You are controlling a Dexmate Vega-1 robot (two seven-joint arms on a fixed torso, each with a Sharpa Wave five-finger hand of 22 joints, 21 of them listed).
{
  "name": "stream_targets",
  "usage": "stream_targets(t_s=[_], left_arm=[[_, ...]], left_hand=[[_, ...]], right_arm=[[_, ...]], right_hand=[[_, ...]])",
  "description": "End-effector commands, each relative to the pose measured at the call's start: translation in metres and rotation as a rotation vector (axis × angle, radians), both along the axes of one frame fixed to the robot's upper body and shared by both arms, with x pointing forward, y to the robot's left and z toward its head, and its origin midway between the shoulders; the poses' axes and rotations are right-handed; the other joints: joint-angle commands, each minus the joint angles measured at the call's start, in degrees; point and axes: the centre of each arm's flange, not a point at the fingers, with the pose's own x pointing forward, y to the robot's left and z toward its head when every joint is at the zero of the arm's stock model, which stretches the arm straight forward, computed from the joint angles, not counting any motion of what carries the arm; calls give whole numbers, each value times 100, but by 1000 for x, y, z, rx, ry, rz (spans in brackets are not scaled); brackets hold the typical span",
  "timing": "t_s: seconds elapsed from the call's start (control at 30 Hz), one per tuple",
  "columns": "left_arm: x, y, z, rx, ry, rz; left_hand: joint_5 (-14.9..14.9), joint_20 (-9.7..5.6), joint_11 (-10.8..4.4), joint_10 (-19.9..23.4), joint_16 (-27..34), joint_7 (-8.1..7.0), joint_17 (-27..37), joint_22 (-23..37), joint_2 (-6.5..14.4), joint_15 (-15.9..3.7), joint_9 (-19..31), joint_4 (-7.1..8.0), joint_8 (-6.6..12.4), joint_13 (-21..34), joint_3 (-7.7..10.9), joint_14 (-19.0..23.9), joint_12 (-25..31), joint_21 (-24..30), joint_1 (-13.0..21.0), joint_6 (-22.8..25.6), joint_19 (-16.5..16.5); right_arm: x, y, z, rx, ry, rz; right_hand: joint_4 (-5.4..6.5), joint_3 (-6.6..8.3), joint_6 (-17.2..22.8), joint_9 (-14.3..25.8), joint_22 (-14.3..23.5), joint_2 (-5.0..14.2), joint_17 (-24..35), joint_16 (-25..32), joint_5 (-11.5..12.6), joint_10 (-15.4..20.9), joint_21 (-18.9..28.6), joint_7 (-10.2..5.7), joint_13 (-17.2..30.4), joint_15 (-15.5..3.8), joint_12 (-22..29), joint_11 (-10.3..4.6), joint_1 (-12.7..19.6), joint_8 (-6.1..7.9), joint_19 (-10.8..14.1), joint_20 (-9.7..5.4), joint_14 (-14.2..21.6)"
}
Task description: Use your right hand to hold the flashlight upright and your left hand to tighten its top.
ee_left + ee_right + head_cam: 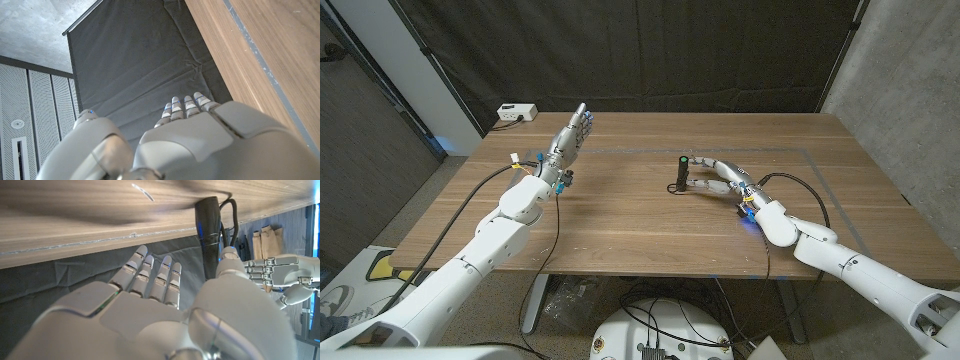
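A small black flashlight [681,172] with a green-lit top stands upright on the wooden table [620,225], a little past its middle. My right hand [717,176] lies just to its right, thumb and fingers reaching to either side of it. In the right wrist view the flashlight [207,235] stands against the thumb [227,262], while the straight fingers [155,275] stay a gap away from it. My left hand [570,138] is raised over the table's far left with its fingers apart, holding nothing. It appears again in the right wrist view as the left hand [280,275].
A white box with a cable [517,112] sits at the table's far left corner. A thin taped line [800,152] runs along the far side. A black curtain [650,50] hangs behind the table and a concrete wall [910,90] rises at the right.
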Motion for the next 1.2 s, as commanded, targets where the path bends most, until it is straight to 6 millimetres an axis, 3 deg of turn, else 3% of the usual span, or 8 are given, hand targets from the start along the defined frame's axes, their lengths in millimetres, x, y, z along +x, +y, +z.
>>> stream_targets(t_s=[0.03,0.63,1.2], left_arm=[[1,-1,-5,0,16,-9],[-1,4,-9,-9,20,3],[10,12,-15,-30,50,-2]], left_hand=[[-2,33,-17,29,-5,-13,24,11,26,3,10,21,-13,20,-32,-1,-10,2,-8,24,-12],[-9,65,-45,25,-7,-38,24,12,42,-4,11,22,-23,22,-45,7,-26,-3,6,32,-16],[-16,74,-49,33,-12,-44,24,13,50,-3,12,20,-32,23,-62,7,-34,-15,23,37,-42]], right_arm=[[0,-1,-11,-40,25,-26],[7,6,-13,-21,-21,-56],[8,18,-12,-1,-30,-40]], right_hand=[[0,25,42,11,12,57,17,43,31,42,25,0,19,-4,15,-9,61,32,49,12,43],[-106,150,156,14,15,190,3,43,88,137,62,-71,19,-67,36,-68,363,67,156,-22,164],[-48,47,172,14,16,83,13,45,78,184,75,-103,20,-80,42,-96,240,61,203,-19,219]])
